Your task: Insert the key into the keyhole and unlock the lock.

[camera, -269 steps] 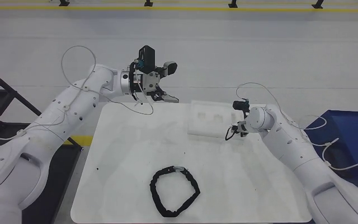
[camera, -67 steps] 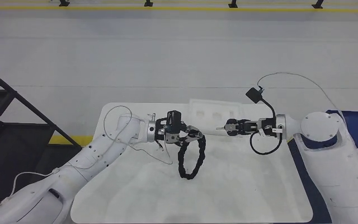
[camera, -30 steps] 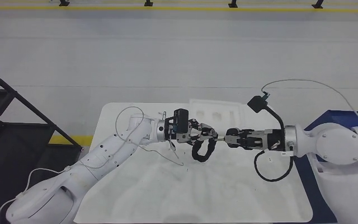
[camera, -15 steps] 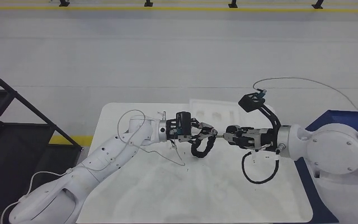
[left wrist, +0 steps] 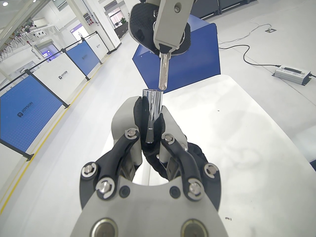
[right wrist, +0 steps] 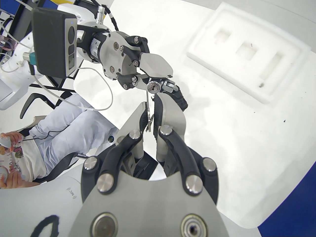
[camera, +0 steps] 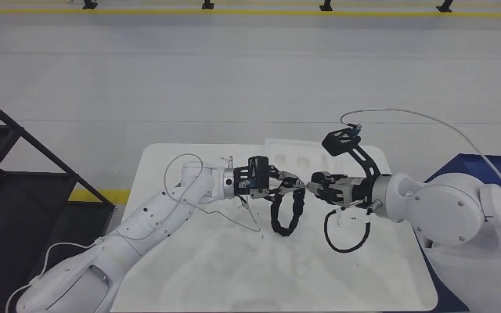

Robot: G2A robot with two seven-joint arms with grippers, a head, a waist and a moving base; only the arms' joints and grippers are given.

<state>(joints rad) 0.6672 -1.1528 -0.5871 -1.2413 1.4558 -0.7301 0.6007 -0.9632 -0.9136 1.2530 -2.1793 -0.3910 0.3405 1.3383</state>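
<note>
top view: over the table [camera: 352, 274], the lock [camera: 275, 217] is clamped in the left hand [camera: 288, 186]. the key [camera: 304, 188] is pinched by the right hand [camera: 315, 188] at its 3 o'clock.
left wrist view: the key tip is seen just at the lock's chrome end.
right wrist view: the keyhole is faced by the key.

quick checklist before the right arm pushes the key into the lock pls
1. Hold on the lock: the left gripper is shut on the chrome cylindrical lock end: ok.
2. Hold on the key: the right gripper is shut on the flat silver metal key: ok.
3. Key tip inside the round keyhole: not ok. The tip sits outside, by the cylinder's rim, seemingly off centre.
4. Blade turned to match the slot: cannot tell.
5. The black fabric-sleeved chain loop hangs below the cylinder, out of the key's path: ok.
</note>
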